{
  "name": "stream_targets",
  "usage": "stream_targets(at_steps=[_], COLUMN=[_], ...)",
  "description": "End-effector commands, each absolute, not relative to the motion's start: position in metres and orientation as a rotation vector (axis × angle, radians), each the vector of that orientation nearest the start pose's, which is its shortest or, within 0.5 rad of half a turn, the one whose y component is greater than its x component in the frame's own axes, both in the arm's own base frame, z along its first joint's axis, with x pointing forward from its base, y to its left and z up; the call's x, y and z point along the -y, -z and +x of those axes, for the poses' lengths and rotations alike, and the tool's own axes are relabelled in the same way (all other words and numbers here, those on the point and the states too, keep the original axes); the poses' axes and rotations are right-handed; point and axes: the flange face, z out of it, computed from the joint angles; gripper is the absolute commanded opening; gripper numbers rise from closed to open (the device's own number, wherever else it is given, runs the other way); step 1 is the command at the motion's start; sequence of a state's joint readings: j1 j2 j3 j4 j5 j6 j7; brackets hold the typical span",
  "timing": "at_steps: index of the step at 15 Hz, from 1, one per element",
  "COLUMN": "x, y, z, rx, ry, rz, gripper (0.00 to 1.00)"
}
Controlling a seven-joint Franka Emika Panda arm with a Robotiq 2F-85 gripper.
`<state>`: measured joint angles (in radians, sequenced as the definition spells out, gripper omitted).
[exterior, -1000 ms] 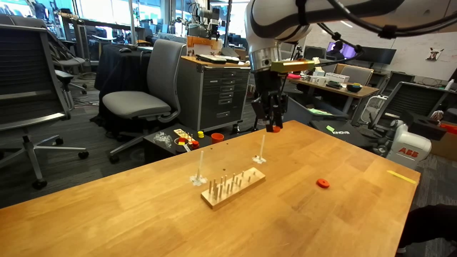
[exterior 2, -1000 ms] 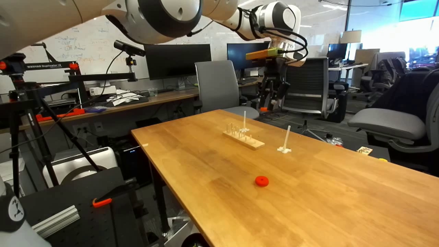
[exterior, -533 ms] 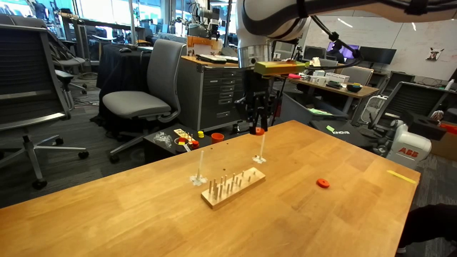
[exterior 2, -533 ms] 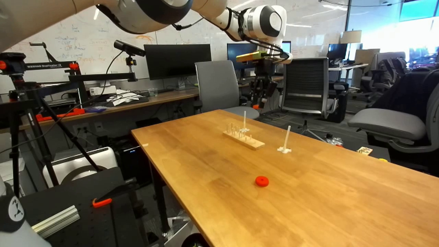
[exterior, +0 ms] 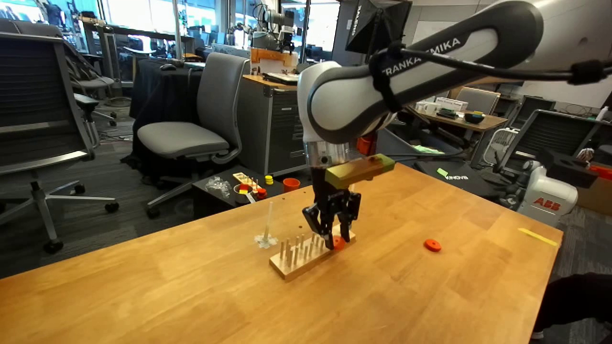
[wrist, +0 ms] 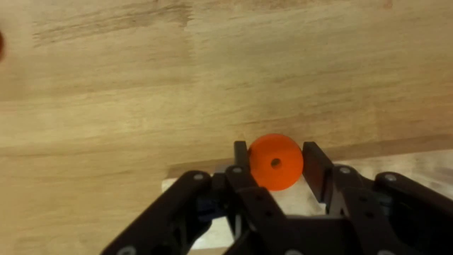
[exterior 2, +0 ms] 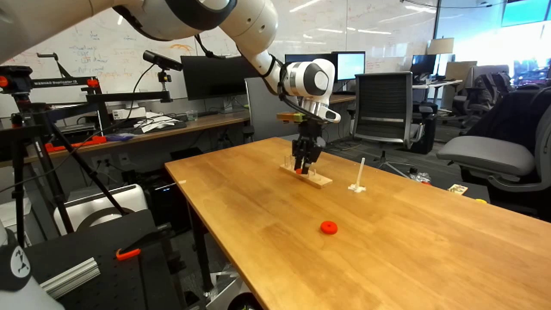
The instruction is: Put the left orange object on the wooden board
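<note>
My gripper (exterior: pixel 337 241) is shut on the left orange object (wrist: pixel 272 179), a small flat orange disc with a centre hole. In the wrist view both fingers (wrist: pixel 241 152) touch its sides. The disc also shows low between the fingertips in both exterior views (exterior: pixel 339 244) (exterior 2: pixel 298 171). The gripper points down over the wooden board (exterior: pixel 294 271), near the end with shorter pegs. The disc is at or just above the board's long edge; I cannot tell if it touches. The board also shows in the other views (exterior 2: pixel 321 183) (wrist: pixel 300 196), partly hidden by the gripper.
A redder orange disc (exterior: pixel 432 245) (exterior 2: pixel 329 227) lies on the wooden tabletop (exterior: pixel 382 296), apart from the board. A thin upright post (exterior: pixel 269 222) and another post (exterior 2: pixel 360 174) stand taped beside the board. A low black table with an orange cup (exterior: pixel 291 184) stands beyond the edge.
The gripper has come down with the orange disc, from above the table's far edge to the wooden board. The redder disc and the board have not moved.
</note>
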<state>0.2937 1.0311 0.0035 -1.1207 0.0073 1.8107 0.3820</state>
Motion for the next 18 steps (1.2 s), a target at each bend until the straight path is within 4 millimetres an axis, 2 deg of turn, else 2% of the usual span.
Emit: stream_targets(at_steps=[1, 3, 8, 10, 13, 15, 18], x=[-0.223, -0.226, -0.221, -0.213, -0.197, -0.187, -0.169], y=[-0.155, -0.160, -0.203, -0.212, -0.204, -0.190, -0.183], z=[0.660, 0.649, 0.627, 0.624, 0.627, 0.631, 0.644], rx=[-0.157, -0.158, -0.175, -0.206, -0.272, -0.318, -0.356], ry=[-0.491, -0.449, -0.343, -0.325, -0.347, -0.379, -0.393], rz=[-3.212, -3.223, -3.240, -3.252, -3.252, -3.241, -3.238], gripper=[0.17, 0.17, 0.17, 0.17, 0.17, 0.17, 0.17])
